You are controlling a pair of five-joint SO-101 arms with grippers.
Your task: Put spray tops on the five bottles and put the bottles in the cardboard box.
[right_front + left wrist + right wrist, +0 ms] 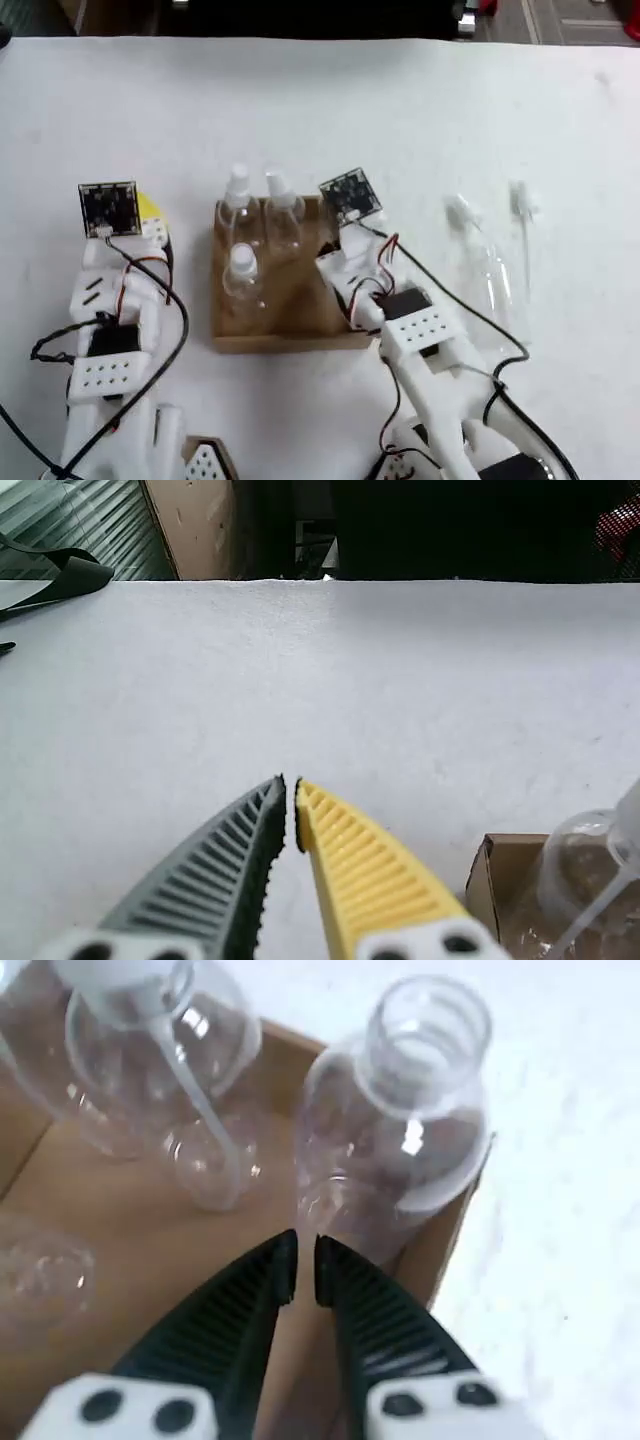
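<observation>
Judging clear bottles (243, 272) light, thin-walled, slick, crushable, best pinched at the neck | 3 capped, standing in box (300, 325) | 1 uncapped bottle (400, 1130) at box's 2 o'clock corner | 1 lying bottle (490, 285) on table (400, 110) at 3 o'clock, 1 loose spray top (521, 205) beside it | left gripper (290, 810) and right gripper (303, 1260): jaws together, empty

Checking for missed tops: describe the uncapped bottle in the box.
The uncapped bottle is clear, thin-looking plastic with rounded shoulders and a threaded open neck. It has no spray top on it and looks empty. It stands roughly upright inside the box, in a corner by the wall, beside a topped bottle. The shut right gripper is just before its base; whether they touch cannot be told.
</observation>
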